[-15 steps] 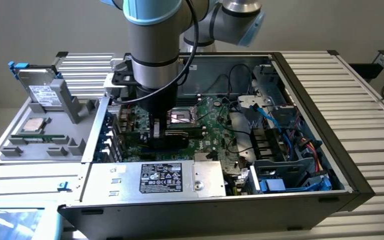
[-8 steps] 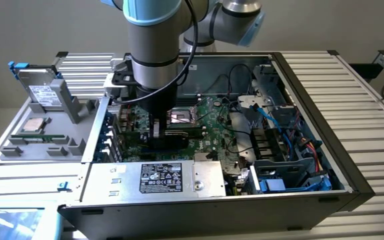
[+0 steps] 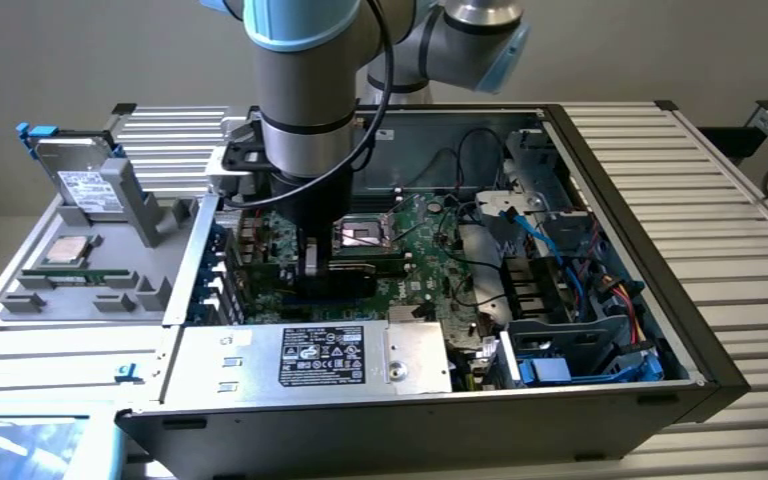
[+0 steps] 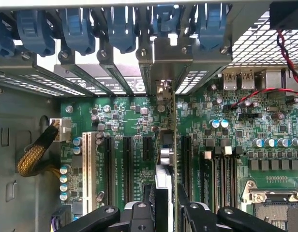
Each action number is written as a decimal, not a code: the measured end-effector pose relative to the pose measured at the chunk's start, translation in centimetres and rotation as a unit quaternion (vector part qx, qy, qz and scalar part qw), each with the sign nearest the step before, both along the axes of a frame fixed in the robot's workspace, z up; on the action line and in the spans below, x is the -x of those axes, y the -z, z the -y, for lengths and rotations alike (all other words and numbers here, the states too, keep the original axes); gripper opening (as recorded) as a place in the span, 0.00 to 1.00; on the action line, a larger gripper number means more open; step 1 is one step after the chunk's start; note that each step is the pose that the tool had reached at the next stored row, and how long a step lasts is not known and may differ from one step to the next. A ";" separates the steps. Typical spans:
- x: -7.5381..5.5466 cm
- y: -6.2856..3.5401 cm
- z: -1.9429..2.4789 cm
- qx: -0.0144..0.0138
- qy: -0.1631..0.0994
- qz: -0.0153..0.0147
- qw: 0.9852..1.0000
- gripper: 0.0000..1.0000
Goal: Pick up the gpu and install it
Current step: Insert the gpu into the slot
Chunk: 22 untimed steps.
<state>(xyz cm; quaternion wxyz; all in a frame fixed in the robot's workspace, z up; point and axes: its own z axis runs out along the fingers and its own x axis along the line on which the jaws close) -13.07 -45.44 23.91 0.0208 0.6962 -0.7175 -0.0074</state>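
Note:
The gpu [image 4: 164, 180] stands on edge between my fingers, so I see only its thin edge. It runs from the gripper toward the case's rear wall, where its silver bracket [image 4: 162, 63] meets a slot opening. My gripper [image 4: 163, 215] is shut on the gpu, with one black finger [image 4: 141, 215] on each side. The card sits over a black expansion slot on the green motherboard [image 4: 134, 116]; I cannot tell whether it is seated. In the exterior view the gripper [image 3: 309, 268] reaches down into the open computer case [image 3: 624, 160], over the motherboard's side toward the exterior view's left.
Blue retention latches [image 4: 120, 29] line the rear slots. The CPU socket [image 3: 361, 235] and memory slots [image 4: 221, 169] lie beside the card. A power supply [image 3: 324, 355] lies along the case's near edge in the exterior view, with blue cables [image 3: 544, 240] to its right. A hard drive [image 3: 91, 185] stands on the grey fixture [image 3: 77, 290].

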 end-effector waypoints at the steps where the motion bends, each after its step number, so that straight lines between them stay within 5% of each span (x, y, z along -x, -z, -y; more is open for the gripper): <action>1: 0.0 0.01 0.00 0.000 0.000 0.000 1.000 0.28; 22: 0.0 0.08 0.15 0.000 0.005 0.000 1.000 0.28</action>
